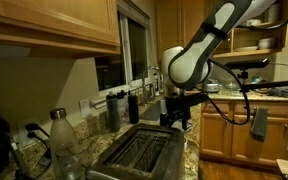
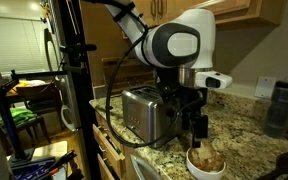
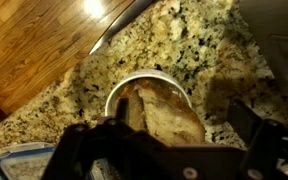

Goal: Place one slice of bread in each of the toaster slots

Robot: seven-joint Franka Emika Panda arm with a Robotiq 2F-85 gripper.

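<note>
Wrist view: the gripper [image 3: 167,150], nearest the lens, hangs with fingers [image 3: 84,150] spread wide and nothing between them, directly over a white bowl [image 3: 117,92] of bread [image 3: 172,115] on the counter [image 3: 189,40]. In an exterior view the bowl [image 2: 206,165] stands just beside the toaster [image 2: 147,113], with the gripper [image 2: 197,128] above it. The slots [image 1: 136,150] show dark, and I see no bread in them. I judge the step in hand to be taking the first slice. The slices lean together, so I want to come straight down and straddle one slice across its thickness, keeping the fingertips clear of the rim. I plan to pinch near the upper edge, lightly because bread crushes, leaving the lower edge free to enter a slot. Then I lift vertically before crossing to the toaster.
</note>
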